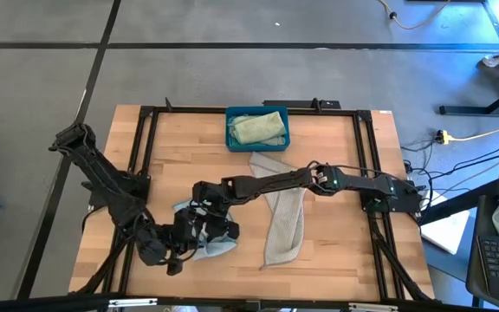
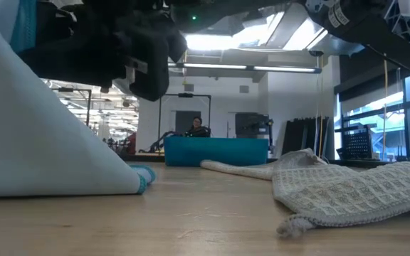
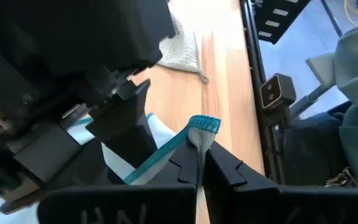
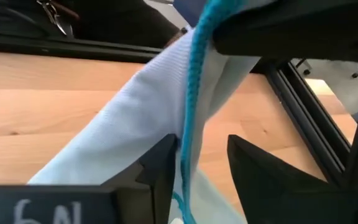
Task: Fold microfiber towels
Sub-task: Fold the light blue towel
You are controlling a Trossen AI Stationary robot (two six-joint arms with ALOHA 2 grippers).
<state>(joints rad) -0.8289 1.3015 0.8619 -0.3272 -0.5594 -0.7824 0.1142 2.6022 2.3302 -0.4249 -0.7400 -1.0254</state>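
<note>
A pale blue towel [image 1: 208,249] with a teal stitched edge is raised at the table's near left. In the low view it slopes like a tent [image 2: 48,142] down to the tabletop. My left gripper [image 3: 201,154] is shut on its upper tip. My right gripper [image 4: 204,152] reaches across from the right and is open. Its fingers stand on either side of the teal edge [image 4: 190,118] just below the left gripper. A grey-beige waffle towel [image 1: 284,217] lies flat at mid table. A pale green towel [image 1: 256,128] lies in the teal-blue bin [image 1: 232,140]. My left gripper pinches the pale blue towel's teal-stitched tip [image 3: 202,129] between its two fingertips; a little loop of it sticks out past them. The towel hangs below the hold, and its lower part [image 2: 130,181] rests on the table. Whether my right gripper's fingers [image 4: 160,162] touch the hanging edge, I cannot tell.
The grey-beige towel [image 2: 347,192] takes up the table's middle. The bin [image 2: 216,151] stands at the far edge. A black frame [image 1: 366,173] runs along the table's sides. A person sits in the room behind the bin.
</note>
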